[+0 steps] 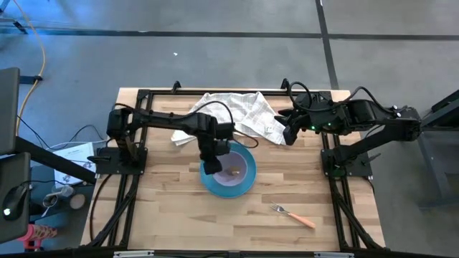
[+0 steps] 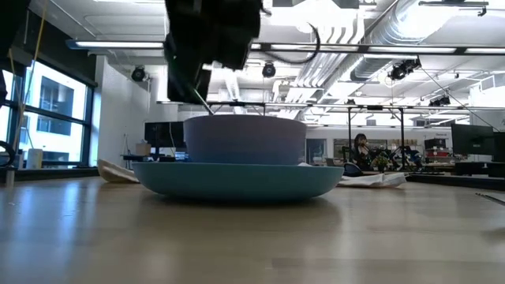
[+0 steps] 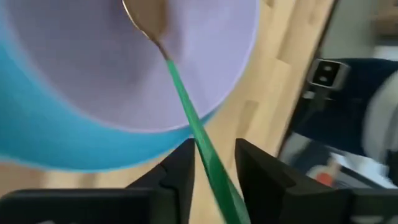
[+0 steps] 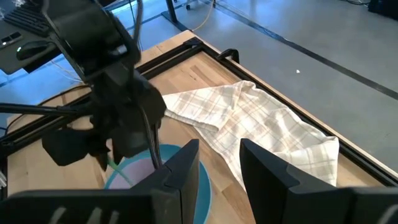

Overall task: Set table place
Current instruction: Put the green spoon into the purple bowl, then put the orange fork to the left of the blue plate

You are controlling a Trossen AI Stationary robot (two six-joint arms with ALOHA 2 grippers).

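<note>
Releasing the spoon's green handle, the left gripper [image 3: 211, 168] sits over the near-left rim of the lavender bowl [image 1: 234, 168], fingers opening around the handle. Spoon's long axis runs from the claw into the bowl, gold head resting inside. Bowl sits on the blue plate [image 1: 215, 188]. Fork [image 1: 293, 215] lies well apart, nearer the right gripper [image 4: 217, 162], parted and empty above the checked cloth [image 4: 261, 118].

White checked cloth [image 1: 240, 115] lies crumpled at table's [image 1: 172, 215] far edge, approx. centre, partly draped w/ folds. Yellow cable [image 1: 36, 68] runs over grey floor [image 1: 215, 57] beyond the left side. Papers [image 1: 68, 154] sit off table's left edge.
</note>
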